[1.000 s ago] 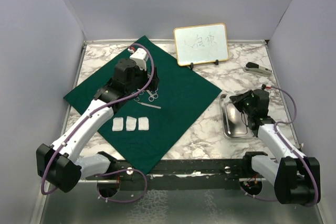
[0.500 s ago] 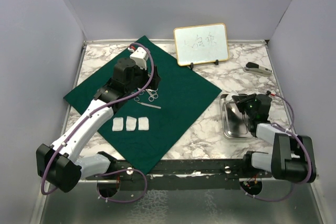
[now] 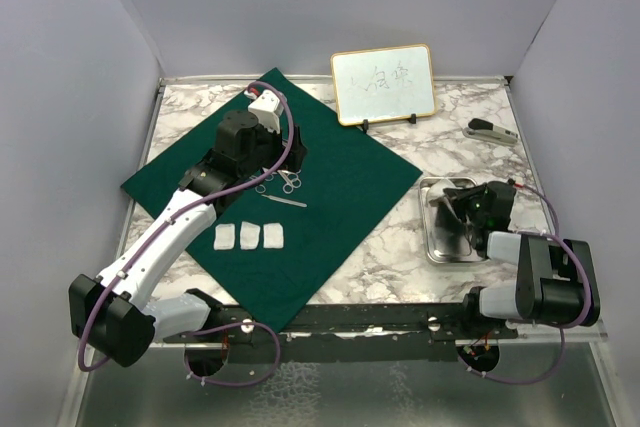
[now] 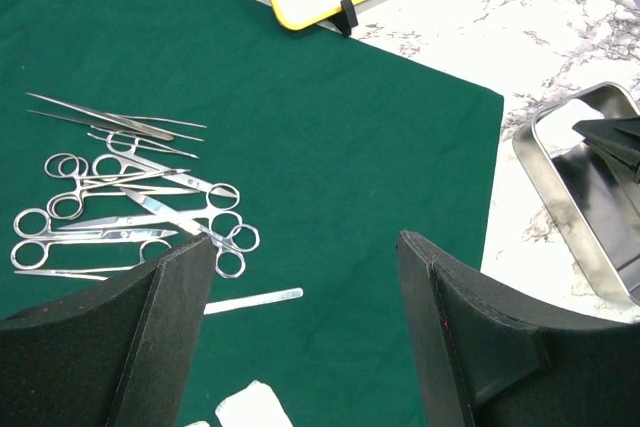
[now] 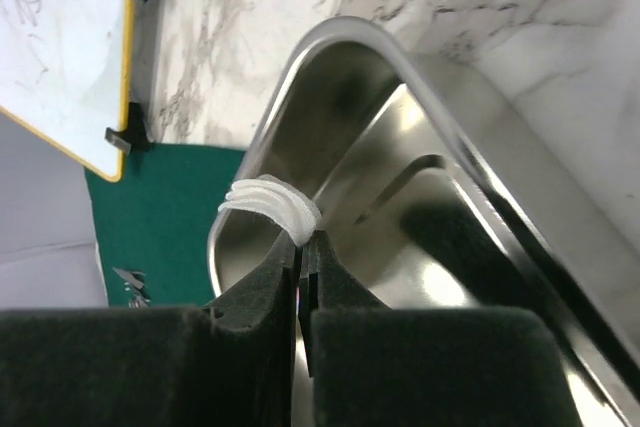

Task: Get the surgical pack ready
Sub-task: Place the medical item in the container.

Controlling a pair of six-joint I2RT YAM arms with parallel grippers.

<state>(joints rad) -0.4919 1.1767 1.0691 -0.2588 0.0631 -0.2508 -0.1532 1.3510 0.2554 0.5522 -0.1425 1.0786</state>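
Gauze squares [image 3: 248, 236], three sitting on one green cloth [image 3: 345, 172] beside tangled instruments [image 4: 130, 217], left end effector [image 4: 305, 244] hovering spread wide, right end effector [image 5: 300, 247] pinching folded gauze [image 5: 268, 202] over one tray [image 3: 432, 239] near the right edge of the counter [image 3: 390, 252]

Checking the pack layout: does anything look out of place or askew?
The steel tray sits off the green cloth, on the marble table, where the right gripper pinches white gauze over it. The instruments lie overlapping in a heap. Nothing looks spilled.
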